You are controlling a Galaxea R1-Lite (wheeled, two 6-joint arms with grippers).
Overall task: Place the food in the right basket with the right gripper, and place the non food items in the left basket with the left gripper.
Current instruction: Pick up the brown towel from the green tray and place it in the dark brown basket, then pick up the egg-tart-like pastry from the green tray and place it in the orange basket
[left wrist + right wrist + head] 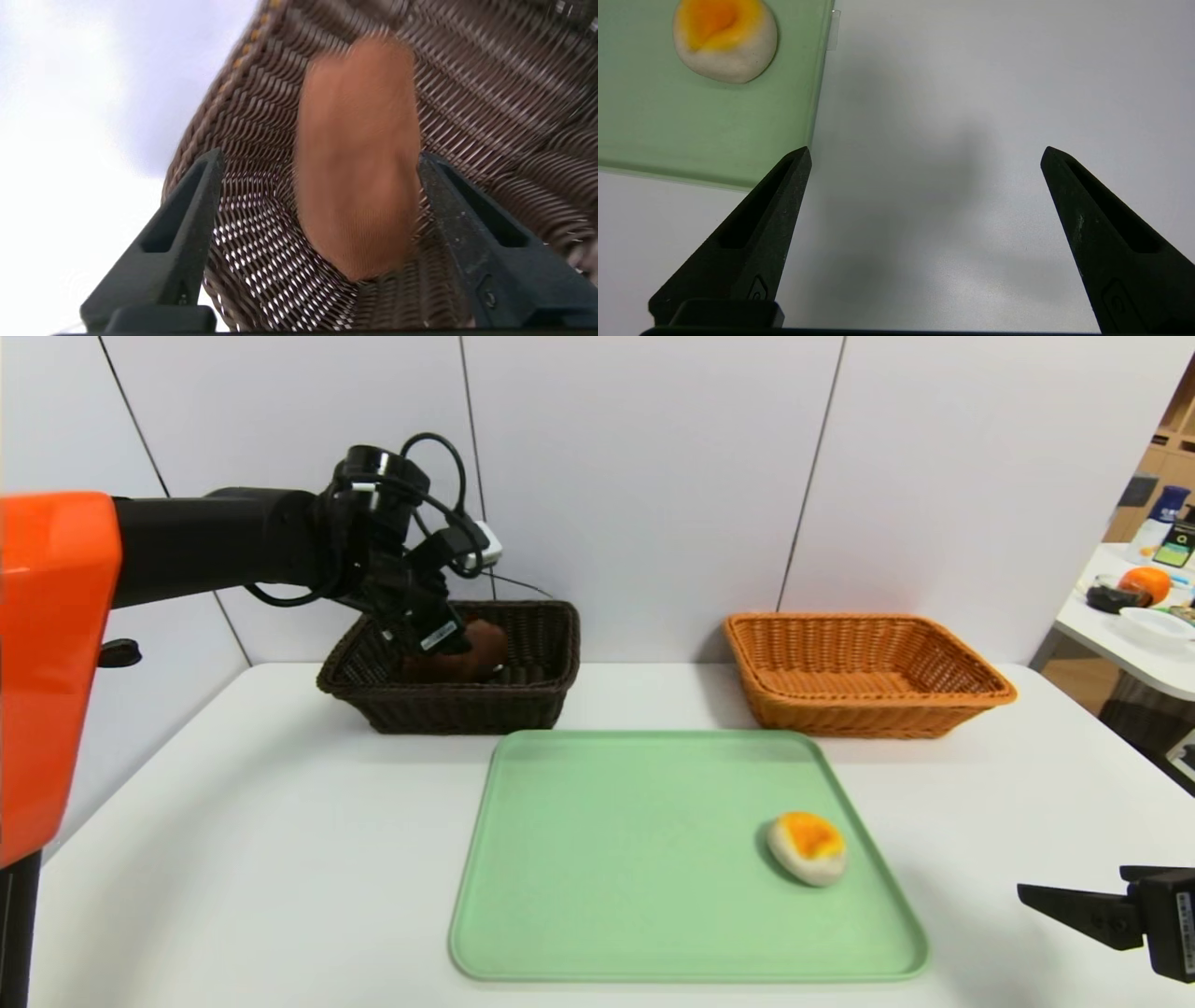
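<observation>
Head view: left pincer (446, 639) sits over the dark brown woven wicker basket (523, 695), fingers spread, gripping nothing.
Towel: the rolled brown fuzzy towel (357, 158) lies inside that basket, between the fingers, looks let go.
Food: small cream bun with orange-yellow top (808, 847) sits on the pale green plastic tray (597, 859).
Right pincer (924, 158): wide open, empty, parked over the white surface (233, 859) beside the tray.
Next, I'd guess: right pincer reaches for the bun, then carries it to the orange-tan wicker basket (971, 695).

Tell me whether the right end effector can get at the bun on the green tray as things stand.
Probably yes. The right end effector hangs open over bare table beside the green tray, and the bun lies alone near that edge with nothing between them. The left end effector is far off, at the dark basket.
</observation>
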